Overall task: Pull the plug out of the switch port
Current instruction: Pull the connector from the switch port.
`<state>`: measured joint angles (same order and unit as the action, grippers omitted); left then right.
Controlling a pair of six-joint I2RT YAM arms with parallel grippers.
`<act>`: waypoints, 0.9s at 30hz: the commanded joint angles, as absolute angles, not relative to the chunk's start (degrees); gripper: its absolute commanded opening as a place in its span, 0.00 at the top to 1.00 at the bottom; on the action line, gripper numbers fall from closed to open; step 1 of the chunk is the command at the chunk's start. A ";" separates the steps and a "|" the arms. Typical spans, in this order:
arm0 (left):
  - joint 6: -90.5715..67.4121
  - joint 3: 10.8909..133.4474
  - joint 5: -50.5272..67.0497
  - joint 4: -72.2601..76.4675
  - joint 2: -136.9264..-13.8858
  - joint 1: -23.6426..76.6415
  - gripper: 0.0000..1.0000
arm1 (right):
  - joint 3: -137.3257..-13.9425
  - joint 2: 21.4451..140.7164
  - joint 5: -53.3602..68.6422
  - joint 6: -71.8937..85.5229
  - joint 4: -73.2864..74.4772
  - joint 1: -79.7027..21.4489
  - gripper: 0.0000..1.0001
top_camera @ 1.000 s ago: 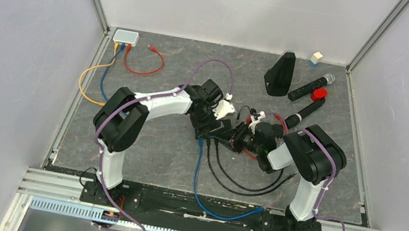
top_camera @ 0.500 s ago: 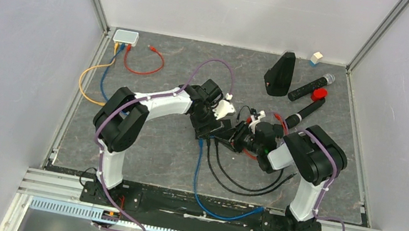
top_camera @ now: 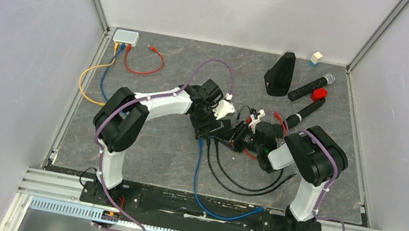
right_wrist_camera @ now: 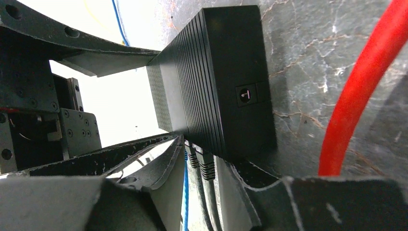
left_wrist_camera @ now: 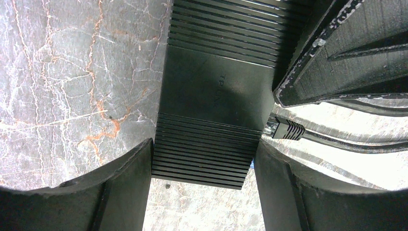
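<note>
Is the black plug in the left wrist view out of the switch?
No, the black plug has its clear tip seated in the switch.

Overhead; both wrists close on switch (left_wrist_camera: 214, 91)

Access to the port side of the black ribbed switch box (left_wrist_camera: 214, 96) is tight. The left gripper (left_wrist_camera: 202, 154) clamps across the box, and the right gripper (right_wrist_camera: 204, 161) straddles the black cable plugs (right_wrist_camera: 206, 168) there. A thick red cable (right_wrist_camera: 365, 86) borders the box end. The grey marbled mat (top_camera: 151, 150) to the near-left stays passable.
</note>
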<state>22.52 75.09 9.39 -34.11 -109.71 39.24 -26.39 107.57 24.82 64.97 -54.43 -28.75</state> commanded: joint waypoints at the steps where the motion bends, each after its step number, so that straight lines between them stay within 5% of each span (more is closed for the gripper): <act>1: 22.26 74.57 12.68 -35.85 -109.81 39.42 0.51 | -26.91 108.37 24.13 62.06 -51.02 -28.60 0.64; 3: 22.35 74.54 12.72 -35.86 -109.93 39.46 0.51 | -27.42 107.90 24.45 61.23 -49.77 -28.52 0.51; 5: 22.33 74.49 12.57 -35.86 -109.90 39.45 0.51 | -27.28 107.33 24.39 60.09 -48.85 -28.56 0.50; 17: 22.18 74.62 12.85 -36.12 -110.38 39.46 0.51 | -25.07 107.69 25.75 58.95 -50.28 -28.35 0.68; 27: 22.19 74.61 13.09 -36.21 -110.74 39.55 0.51 | -25.77 109.94 26.26 62.85 -53.80 -27.95 0.65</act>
<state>22.50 75.09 9.39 -34.15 -109.73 39.20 -25.67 107.81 27.38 62.63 -55.94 -28.23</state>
